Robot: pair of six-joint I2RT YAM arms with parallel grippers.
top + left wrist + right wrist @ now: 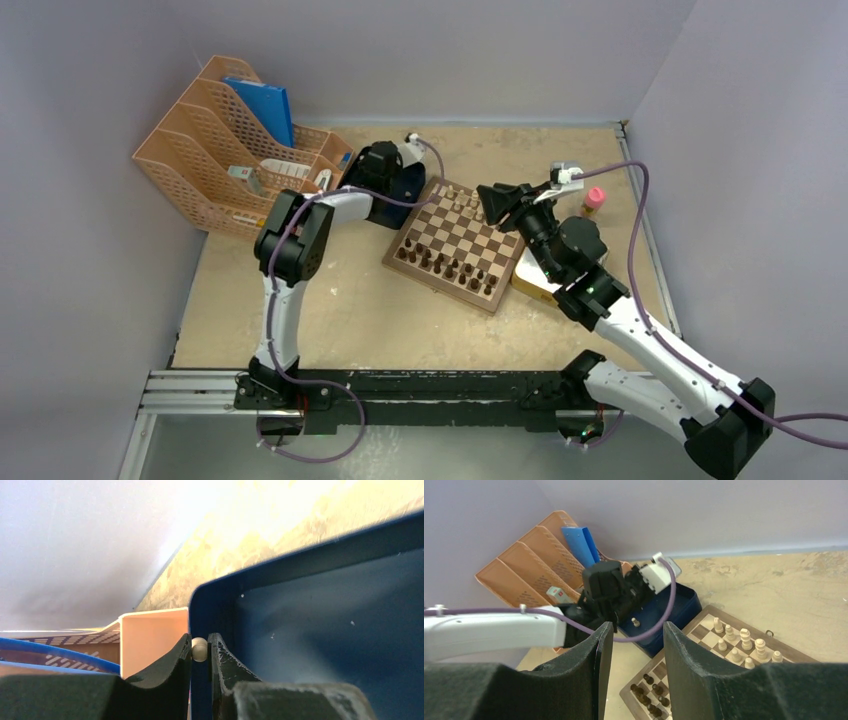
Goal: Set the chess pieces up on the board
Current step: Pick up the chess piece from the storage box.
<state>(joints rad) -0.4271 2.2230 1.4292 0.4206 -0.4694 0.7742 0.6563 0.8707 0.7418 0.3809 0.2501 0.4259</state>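
The left gripper [200,639] is pressed together on the round head of a light beige chess piece [199,650], holding it at the corner rim of the dark blue tray [300,605]. The tray sits on the table [340,310], just beside the far left corner of the chessboard [455,245]. In the right wrist view one more small light piece [636,622] stands on the tray's floor.

An orange file organiser [215,150] stands left of the tray, touching or nearly touching it. It has a blue folder [262,105] upright in a rear slot and a few pale items lower down that are too small to name.

Light pieces [744,640] stand along the board's far side and dark pieces [651,697] along its near side.

The right gripper [638,645] hovers over the board's far right part, fingers spread with nothing between them. A yellow tin [528,287] lies against the board's right edge. It is mostly hidden under the right arm, so its contents cannot be seen.
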